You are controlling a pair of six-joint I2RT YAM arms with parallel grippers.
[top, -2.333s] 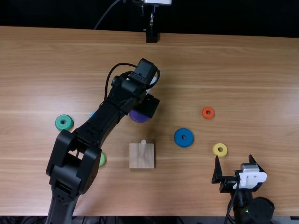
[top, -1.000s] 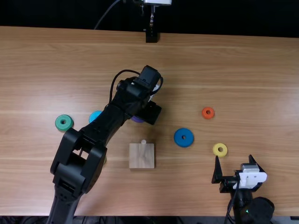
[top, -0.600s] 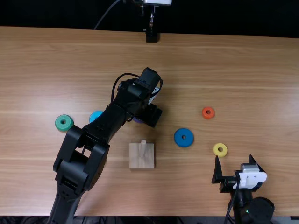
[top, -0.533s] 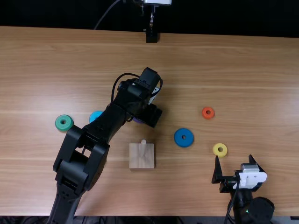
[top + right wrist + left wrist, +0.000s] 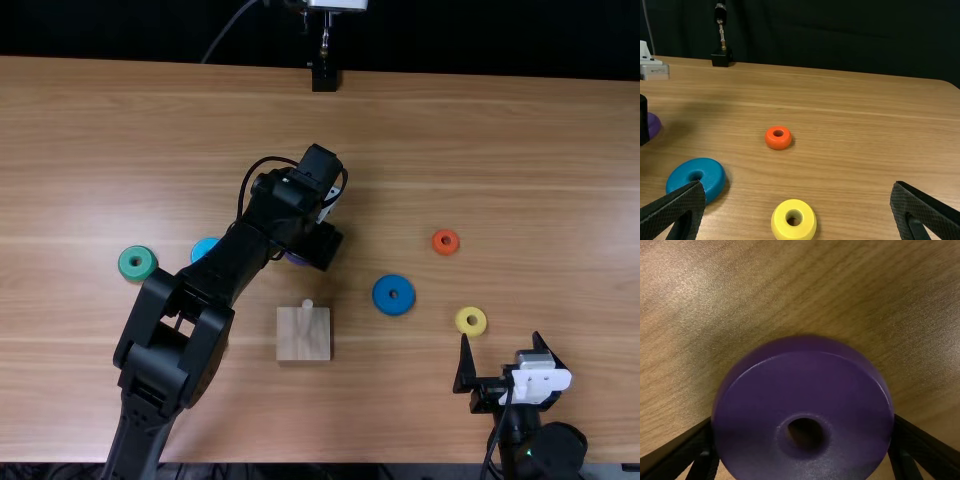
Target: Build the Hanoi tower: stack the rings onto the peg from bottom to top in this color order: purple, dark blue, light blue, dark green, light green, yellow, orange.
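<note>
I have left gripper (image 5: 802, 422) clenched round purple ring (image 5: 805, 380), 12 o'clock of peg (image 5: 307, 304). I'd raise ring level above peg tip, carry toward 6, centre hole over peg, lower fully, then let go. Right gripper (image 5: 500, 338) released, holding nothing. Count: one peg, one block (image 5: 303, 338), six rings seen: purple; dark blue (image 5: 381, 295), orange (image 5: 437, 243) at 2; yellow (image 5: 462, 321) at 3; dark green (image 5: 127, 263), light blue (image 5: 202, 246) at 10.
</note>
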